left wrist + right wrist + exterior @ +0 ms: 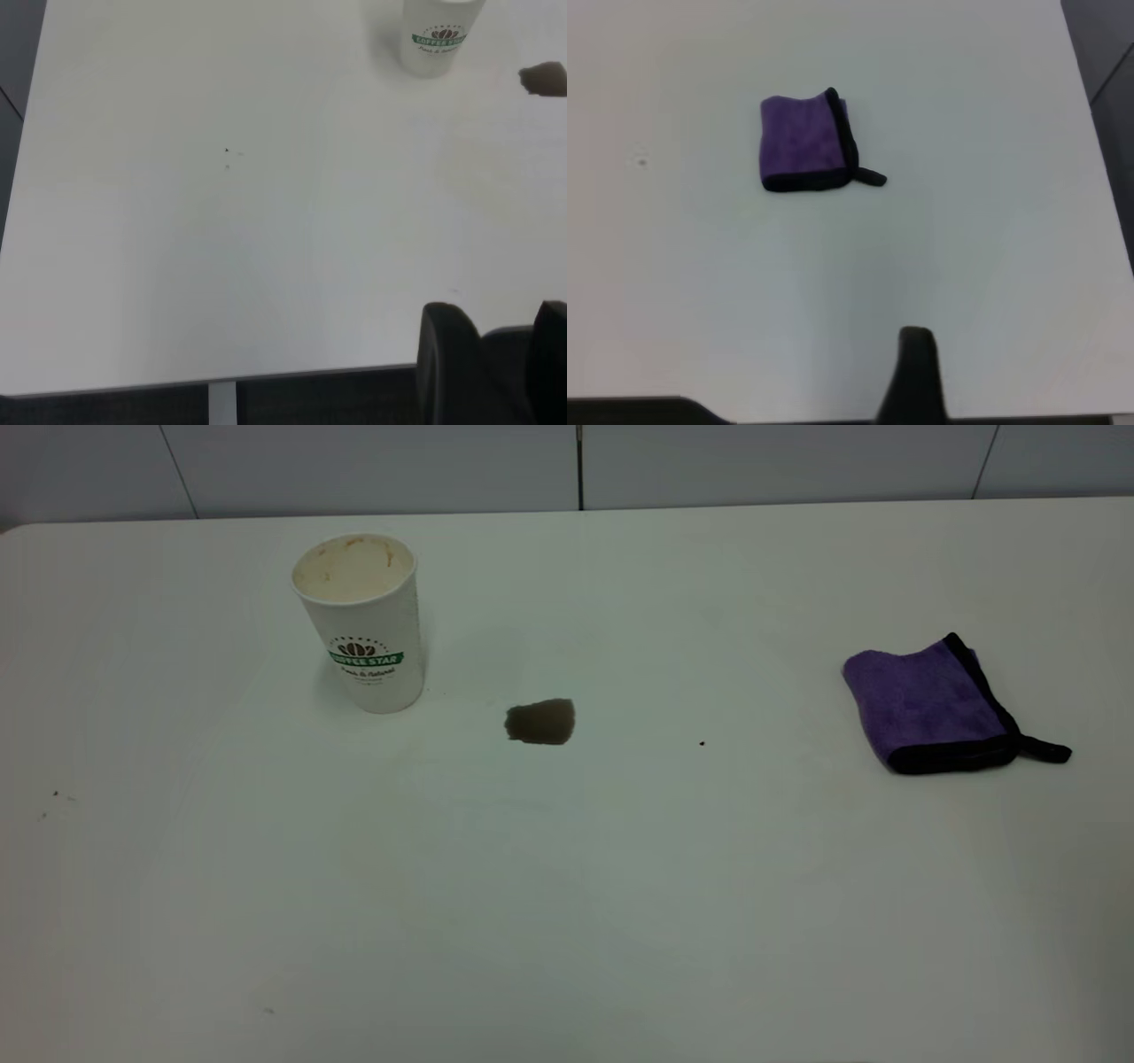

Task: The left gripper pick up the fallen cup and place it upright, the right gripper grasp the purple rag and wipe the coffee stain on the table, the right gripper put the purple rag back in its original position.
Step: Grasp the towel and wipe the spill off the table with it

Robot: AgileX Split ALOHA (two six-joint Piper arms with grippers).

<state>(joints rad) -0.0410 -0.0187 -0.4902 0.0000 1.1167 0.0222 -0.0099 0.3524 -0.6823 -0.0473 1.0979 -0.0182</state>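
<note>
The cup [359, 622] stands upright at ten o'clock on the worktop [567, 886], so that step looks done. The stain [540, 721] near centre remains; the rag [939, 707] lies untouched at three o'clock. The left hand [496, 354] is mostly closed, holding nothing; whether the right hand [914, 372] is spread, I cannot tell.

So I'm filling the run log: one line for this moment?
cup upright | coffee stain unwiped | purple rag untouched | left gripper retracted

Left tool [496, 359] mostly closed, empty.
</note>
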